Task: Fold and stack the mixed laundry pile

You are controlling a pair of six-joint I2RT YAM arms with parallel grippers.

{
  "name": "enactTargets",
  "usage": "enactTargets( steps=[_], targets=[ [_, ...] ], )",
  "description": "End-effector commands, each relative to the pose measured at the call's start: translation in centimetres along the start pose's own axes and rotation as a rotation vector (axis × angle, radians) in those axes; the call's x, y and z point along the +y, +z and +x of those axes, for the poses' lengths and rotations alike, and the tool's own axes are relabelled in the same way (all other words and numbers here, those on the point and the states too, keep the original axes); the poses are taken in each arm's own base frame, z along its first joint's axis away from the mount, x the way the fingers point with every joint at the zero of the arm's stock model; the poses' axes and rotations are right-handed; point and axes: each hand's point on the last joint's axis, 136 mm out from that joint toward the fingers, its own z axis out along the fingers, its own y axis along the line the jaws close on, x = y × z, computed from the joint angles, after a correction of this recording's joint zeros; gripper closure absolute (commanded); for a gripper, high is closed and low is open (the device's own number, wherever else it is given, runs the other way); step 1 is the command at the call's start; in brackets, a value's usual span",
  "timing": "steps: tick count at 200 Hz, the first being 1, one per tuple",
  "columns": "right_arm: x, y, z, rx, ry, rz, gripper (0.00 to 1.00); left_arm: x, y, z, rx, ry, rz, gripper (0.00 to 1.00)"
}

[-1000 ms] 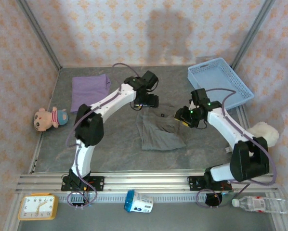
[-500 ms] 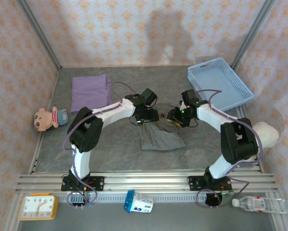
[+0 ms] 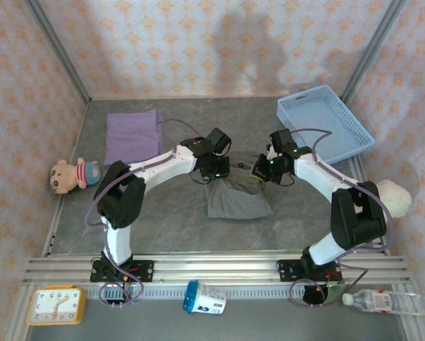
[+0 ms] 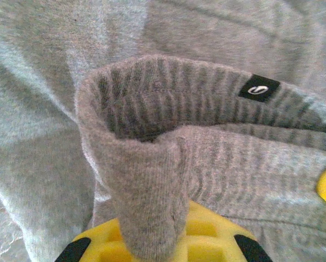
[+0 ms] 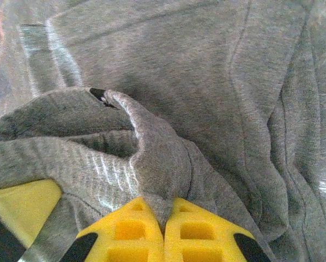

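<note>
The grey-brown trousers (image 3: 237, 200) lie bunched in the middle of the table. My left gripper (image 3: 217, 170) sits at their far left corner, shut on the ribbed waistband (image 4: 206, 158), which folds up over its yellow fingers (image 4: 217, 240). A small black label (image 4: 258, 89) shows on the band. At the far right corner my right gripper (image 3: 261, 170) is shut on a pinched fold of the trousers (image 5: 157, 158), its yellow fingertips (image 5: 130, 229) pressed together around the cloth. The lilac-purple shirt (image 3: 133, 135) lies folded flat at the back left.
A light blue mesh basket (image 3: 325, 122) stands at the back right. A small plush toy (image 3: 74, 174) lies by the left wall and a white plush (image 3: 394, 195) by the right one. A clock (image 3: 55, 305), a can (image 3: 204, 298) and a bottle (image 3: 383, 302) lie in front of the rail.
Both grippers have closed on the far edge of the trousers. The arms drew in toward each other, and the cloth has bunched up narrower between them.
</note>
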Motion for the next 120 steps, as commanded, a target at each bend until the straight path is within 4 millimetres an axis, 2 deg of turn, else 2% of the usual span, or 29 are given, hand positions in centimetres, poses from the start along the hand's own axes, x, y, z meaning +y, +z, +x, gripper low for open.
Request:
enactTargets(
  steps=[1, 21, 42, 47, 49, 56, 60, 64, 71, 79, 90, 103, 120],
  targets=[
    [2.2, -2.9, -1.1, -0.056, -0.053, -0.035, 1.00, 0.2, -3.3, -0.9, -0.065, -0.001, -0.019, 1.00],
    [3.5, -3.8, -2.5, -0.099, -0.079, -0.053, 1.00, -0.3, -4.7, -2.6, -0.127, 0.014, -0.021, 1.00],
    [3.2, -3.1, -5.5, -0.141, -0.060, -0.003, 1.00, 0.2, -4.1, -6.2, -0.167, 0.001, -0.070, 1.00],
    [2.6, -2.6, -6.5, -0.154, -0.042, 0.025, 1.00, 1.0, -2.7, -7.0, -0.157, -0.011, -0.107, 0.93],
    [2.3, -2.5, -6.9, -0.161, -0.034, 0.036, 0.99, 1.2, -2.5, -7.4, -0.158, -0.016, -0.115, 0.87],
    [1.2, -1.8, -8.3, -0.179, -0.001, 0.076, 0.87, 1.6, -1.6, -8.7, -0.153, -0.039, -0.134, 0.64],
    [0.7, -1.4, -9.1, -0.186, 0.016, 0.087, 0.77, 1.8, -1.3, -9.3, -0.146, -0.046, -0.145, 0.52],
    [0.4, -1.0, -9.7, -0.185, 0.031, 0.093, 0.67, 2.0, -0.8, -9.9, -0.141, -0.055, -0.155, 0.46],
    [0.1, -0.5, -10.5, -0.174, 0.057, 0.083, 0.48, 2.3, -0.4, -10.6, -0.125, -0.064, -0.176, 0.41],
    [0.6, -0.2, -11.1, -0.160, 0.061, 0.048, 0.30, 2.3, -0.3, -11.2, -0.113, -0.064, -0.190, 0.37],
    [1.2, -0.4, -11.5, -0.165, 0.051, 0.039, 0.26, 2.0, -0.8, -11.5, -0.106, -0.048, -0.201, 0.36],
    [1.8, -1.2, -11.2, -0.178, 0.032, 0.027, 0.25, 2.0, -2.0, -11.3, -0.117, -0.040, -0.210, 0.35],
    [1.4, -2.4, -10.2, -0.202, 0.011, 0.052, 0.26, 2.4, -3.9, -10.6, -0.151, -0.046, -0.199, 0.34]
  ],
)
